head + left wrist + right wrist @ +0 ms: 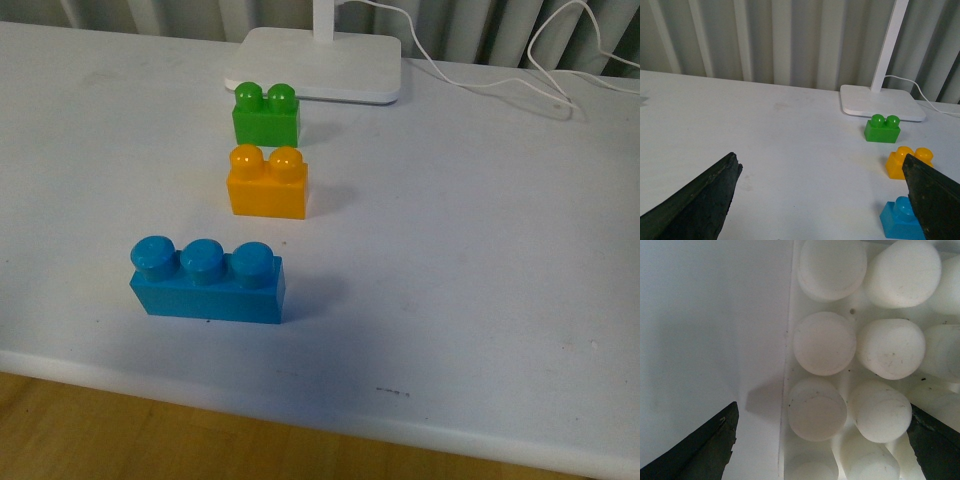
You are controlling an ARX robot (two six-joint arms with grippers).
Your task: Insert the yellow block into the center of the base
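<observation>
On the table (480, 250) three pieces stand in a near-straight file. Taking the middle two-stud block (267, 183) as centre, the rear two-stud brick (266, 115) stands near at 12 o'clock, and the three-stud brick (207, 280) stands apart at 7 o'clock, nearest the front edge. The lamp foot (320, 62) lies just behind the rear two-stud brick, at its 1 o'clock, with the cable (510, 88) trailing along the table's back towards 3 o'clock. In the right wrist view the base (852, 315) lies flat on the table with bare table along one edge; its bearing from the bricks cannot be established.
</observation>
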